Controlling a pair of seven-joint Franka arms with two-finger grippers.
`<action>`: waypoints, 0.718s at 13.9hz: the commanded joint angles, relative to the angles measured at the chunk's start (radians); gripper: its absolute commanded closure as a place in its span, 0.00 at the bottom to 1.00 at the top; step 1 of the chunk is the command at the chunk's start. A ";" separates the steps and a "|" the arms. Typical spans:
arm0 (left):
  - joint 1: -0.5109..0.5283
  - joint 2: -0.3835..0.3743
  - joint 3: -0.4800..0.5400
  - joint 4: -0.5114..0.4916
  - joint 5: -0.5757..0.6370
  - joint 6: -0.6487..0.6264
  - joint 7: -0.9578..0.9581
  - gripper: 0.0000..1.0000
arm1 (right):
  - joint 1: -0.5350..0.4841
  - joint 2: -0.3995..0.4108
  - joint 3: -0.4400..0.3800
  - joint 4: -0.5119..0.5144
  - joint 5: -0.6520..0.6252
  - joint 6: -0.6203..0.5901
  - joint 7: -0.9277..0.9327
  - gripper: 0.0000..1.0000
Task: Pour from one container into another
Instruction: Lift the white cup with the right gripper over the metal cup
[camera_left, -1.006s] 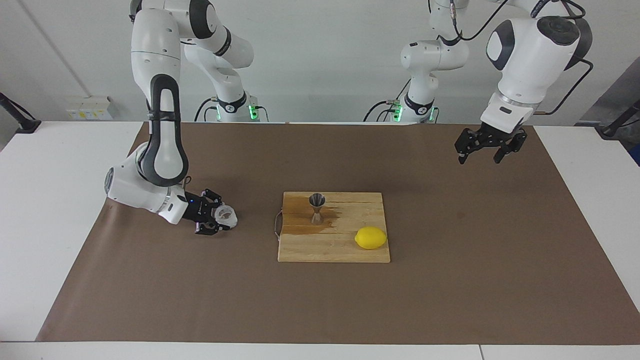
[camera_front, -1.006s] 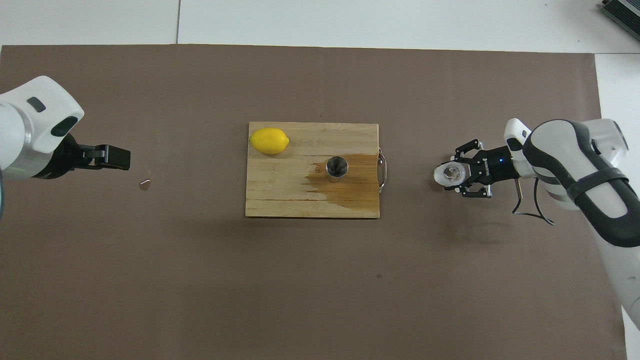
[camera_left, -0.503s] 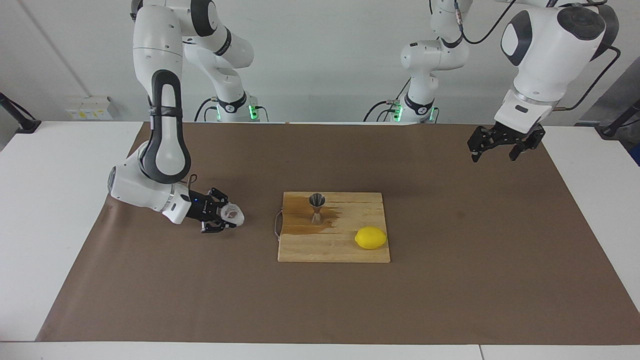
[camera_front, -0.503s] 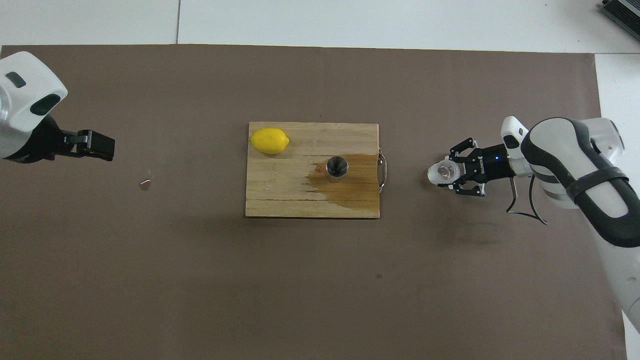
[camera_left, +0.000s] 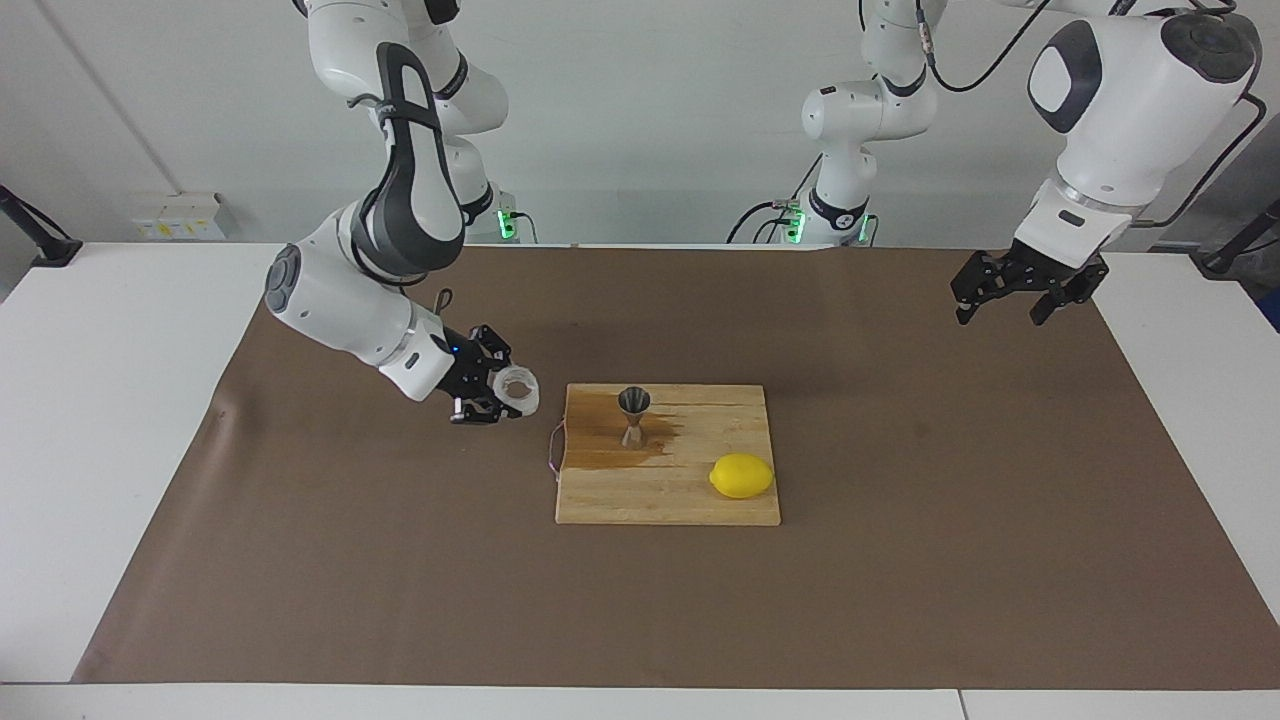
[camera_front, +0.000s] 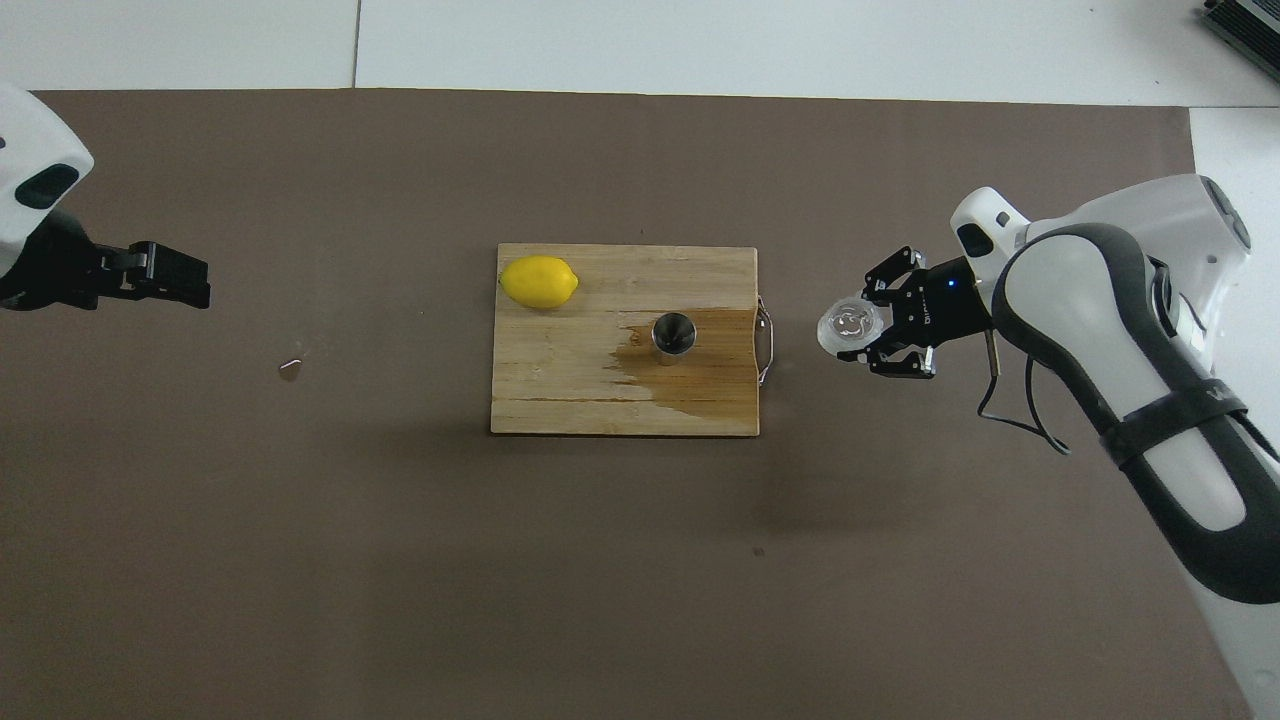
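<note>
Tumbler (camera_left: 518, 390) is riding in my right gripper (camera_left: 497, 397), pinched tight, just beside the board (camera_left: 668, 500). I'm judging the carry step; next I'm needing it over the jigger (camera_left: 633, 415) and tipped. Left gripper (camera_left: 1012, 292) is waiting spread.

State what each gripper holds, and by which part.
Right gripper grips the small clear textured glass tumbler by its side wall. Left gripper holds nothing.

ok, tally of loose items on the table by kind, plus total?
Glass tumbler: 1, held off the table by the right gripper
Steel jigger: 1, on the board
Lemon: 1, on the board
Wooden cutting board: 1, with a wet patch
Total: 4
</note>
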 joint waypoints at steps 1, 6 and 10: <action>0.015 -0.016 -0.009 -0.015 -0.013 -0.021 0.018 0.00 | 0.060 -0.011 0.004 0.037 -0.108 0.002 0.148 0.63; 0.007 -0.048 -0.010 -0.041 -0.013 -0.056 -0.054 0.00 | 0.172 -0.001 0.004 0.097 -0.292 0.020 0.384 0.63; 0.001 -0.067 -0.020 -0.018 -0.010 -0.078 -0.059 0.00 | 0.234 -0.001 0.005 0.097 -0.400 0.060 0.562 0.63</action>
